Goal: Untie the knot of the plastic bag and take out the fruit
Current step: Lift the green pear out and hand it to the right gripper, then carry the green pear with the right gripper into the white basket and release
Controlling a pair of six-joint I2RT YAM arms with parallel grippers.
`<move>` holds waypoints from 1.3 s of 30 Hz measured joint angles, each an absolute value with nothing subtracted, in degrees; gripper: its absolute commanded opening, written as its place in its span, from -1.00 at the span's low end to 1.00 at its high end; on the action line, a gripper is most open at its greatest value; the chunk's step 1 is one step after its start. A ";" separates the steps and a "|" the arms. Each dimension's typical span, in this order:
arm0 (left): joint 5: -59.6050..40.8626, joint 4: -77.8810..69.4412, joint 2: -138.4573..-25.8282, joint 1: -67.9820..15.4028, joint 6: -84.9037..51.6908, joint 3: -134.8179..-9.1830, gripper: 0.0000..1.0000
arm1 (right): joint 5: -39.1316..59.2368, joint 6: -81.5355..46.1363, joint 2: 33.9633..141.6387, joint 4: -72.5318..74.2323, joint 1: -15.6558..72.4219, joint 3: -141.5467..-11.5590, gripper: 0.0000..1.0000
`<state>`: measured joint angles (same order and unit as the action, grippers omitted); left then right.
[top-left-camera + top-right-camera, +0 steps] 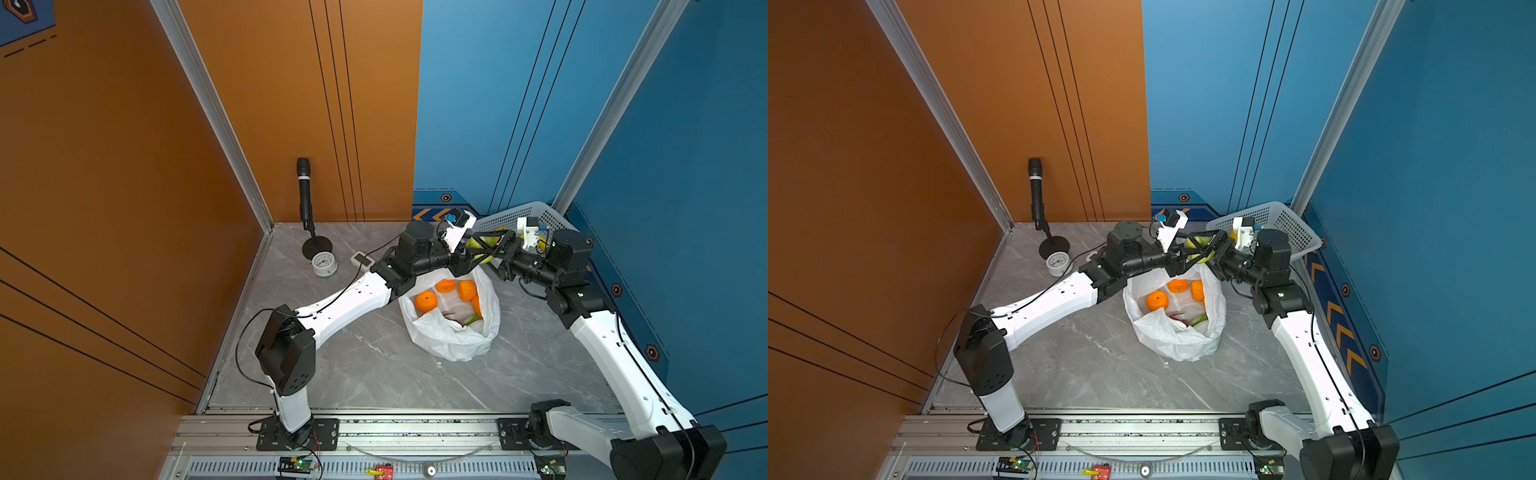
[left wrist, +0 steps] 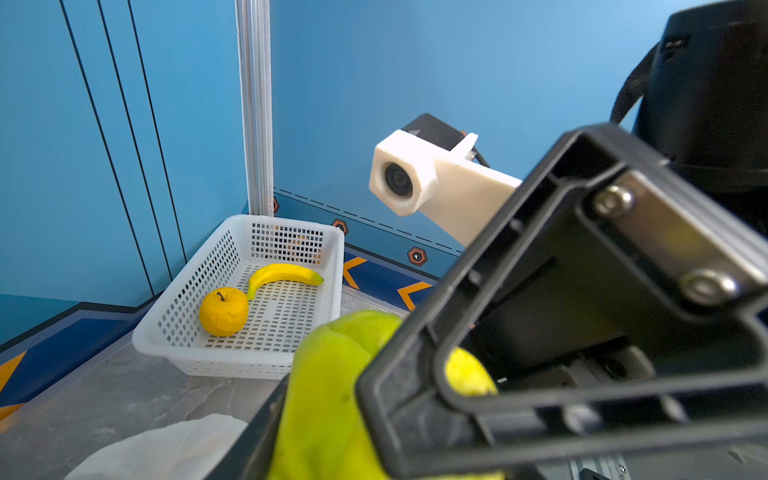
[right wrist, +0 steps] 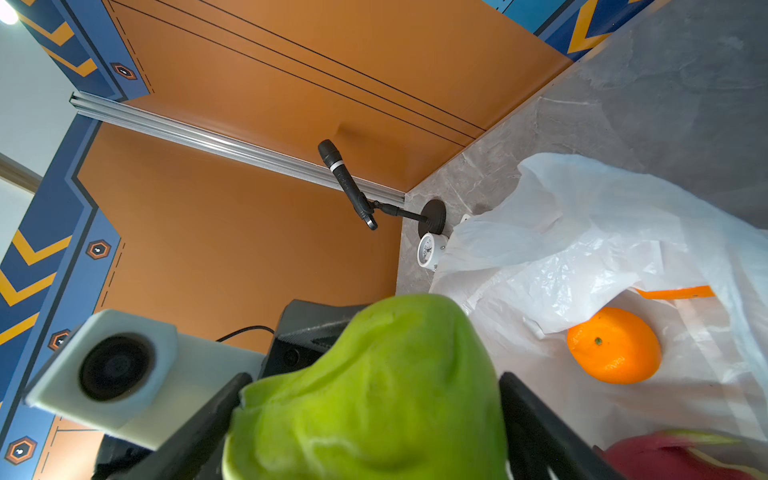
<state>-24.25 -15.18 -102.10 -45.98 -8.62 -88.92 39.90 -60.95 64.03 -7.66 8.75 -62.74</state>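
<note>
While the left gripper (image 1: 473, 255) is opening around the green pear (image 1: 478, 244) above the plastic bag's (image 1: 449, 340) far rim, the right gripper's (image 3: 370, 411) wide jaws straddle it; whether they grip cannot be told. The clock's (image 1: 324, 264) lettering is too small to read. Bare tabletop (image 1: 353, 365) lies near-left.

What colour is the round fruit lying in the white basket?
Yellow, with a small dark stem; the round fruit shows best in the left wrist view.
</note>
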 measured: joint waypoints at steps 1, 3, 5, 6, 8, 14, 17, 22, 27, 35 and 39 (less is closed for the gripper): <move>-24.23 -14.98 -102.10 -45.98 -8.47 -89.01 0.37 | 39.90 -60.95 64.03 -7.68 8.75 -62.74 0.67; -24.21 -14.72 -102.10 -46.09 -8.27 -89.14 0.51 | 39.86 -60.97 64.03 -7.66 8.75 -62.76 0.67; -23.99 -14.41 -102.10 -46.39 -7.79 -89.17 0.61 | 39.62 -60.99 64.03 -7.68 8.73 -62.87 0.67; -23.79 -14.28 -102.10 -46.48 -7.55 -89.17 0.64 | 39.29 -61.06 64.03 -7.68 8.69 -62.98 0.67; -22.98 -13.54 -101.95 -46.57 -6.90 -89.17 0.70 | 38.81 -61.19 64.23 -7.68 8.25 -63.64 0.67; -20.14 -9.39 -99.02 -46.39 -4.45 -88.79 0.81 | 37.41 -61.08 67.29 -7.55 4.32 -67.51 0.67; -19.09 -7.90 -96.23 -46.26 -3.38 -87.85 0.83 | 35.75 -60.60 70.22 -7.29 1.45 -69.41 0.66; -17.39 -5.19 -92.66 -46.17 -1.17 -86.91 0.85 | 30.46 -55.88 79.13 -10.72 -2.72 -77.30 0.66; -16.05 -2.09 -91.59 -46.19 0.75 -86.19 0.89 | 26.48 -50.65 89.08 -14.55 -6.07 -86.74 0.66; -15.51 3.97 -91.11 -47.51 5.28 -86.15 0.95 | 23.53 -46.24 104.29 -20.29 -8.54 -99.20 0.65; -14.85 6.70 -91.07 -48.47 7.18 -86.15 0.96 | 21.69 -45.87 111.46 -24.97 -8.69 -106.50 0.66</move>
<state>-14.85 6.70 -91.07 -48.47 7.18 -86.15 21.69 -45.87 111.46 -24.97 -8.69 -106.50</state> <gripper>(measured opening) 0.978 0.827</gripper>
